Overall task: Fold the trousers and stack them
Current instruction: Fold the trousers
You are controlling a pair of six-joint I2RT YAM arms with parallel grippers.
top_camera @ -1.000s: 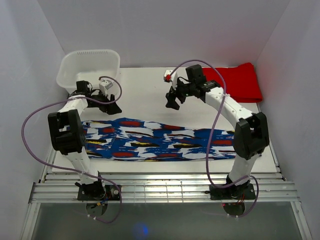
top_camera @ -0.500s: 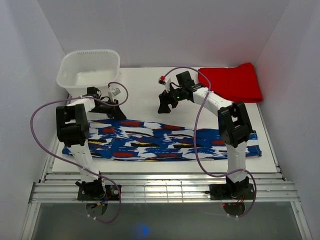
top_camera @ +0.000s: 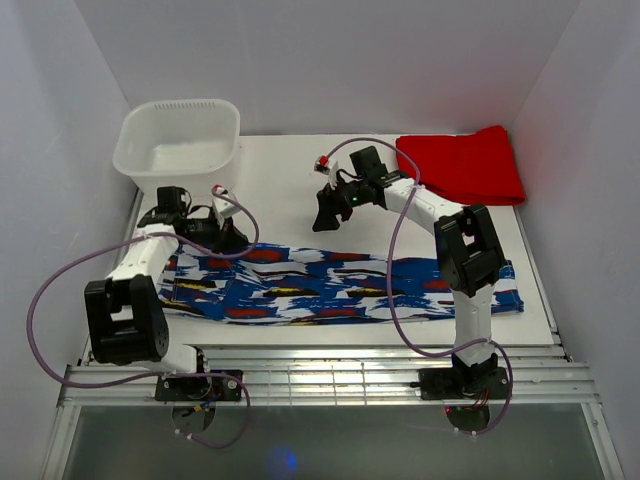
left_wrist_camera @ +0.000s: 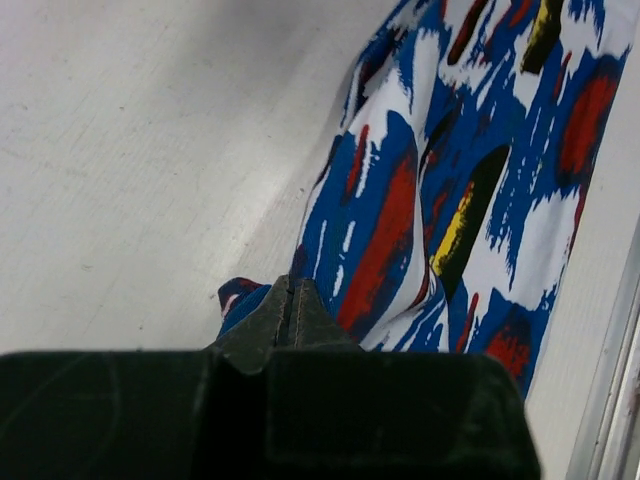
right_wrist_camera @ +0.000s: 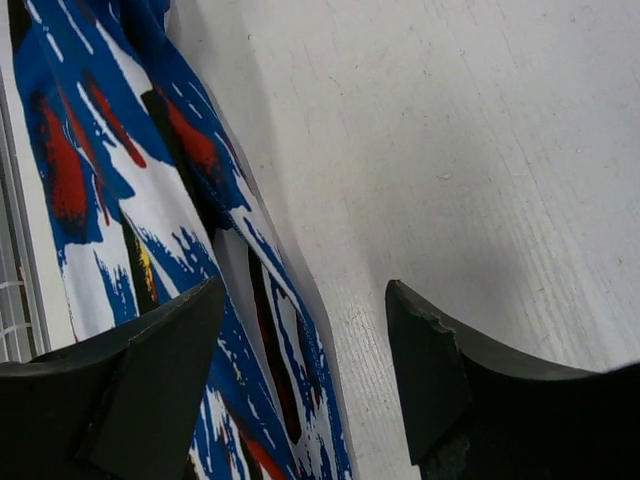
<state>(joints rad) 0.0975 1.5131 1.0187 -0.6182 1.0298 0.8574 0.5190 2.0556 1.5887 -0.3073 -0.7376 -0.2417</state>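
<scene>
The trousers (top_camera: 340, 285), printed blue, white and red with black and yellow streaks, lie stretched left to right across the near part of the table. My left gripper (top_camera: 226, 238) sits at their far edge near the left end. In the left wrist view its jaws (left_wrist_camera: 288, 285) are shut, pinching a small curled bit of the trousers (left_wrist_camera: 420, 200). My right gripper (top_camera: 325, 213) hovers open just beyond the far edge near the middle. In the right wrist view it (right_wrist_camera: 302, 295) straddles the hem of the trousers (right_wrist_camera: 150, 220), one finger over cloth, the other over bare table.
A white plastic basket (top_camera: 180, 140) stands at the back left. A plain red folded garment (top_camera: 465, 165) lies at the back right. A slatted metal rail (top_camera: 330, 375) runs along the table's near edge.
My left gripper has shut on the trousers' far edge and risen slightly; the trousers' left end has drawn in to the right. The right gripper has moved left, lowered and narrowed slightly.
</scene>
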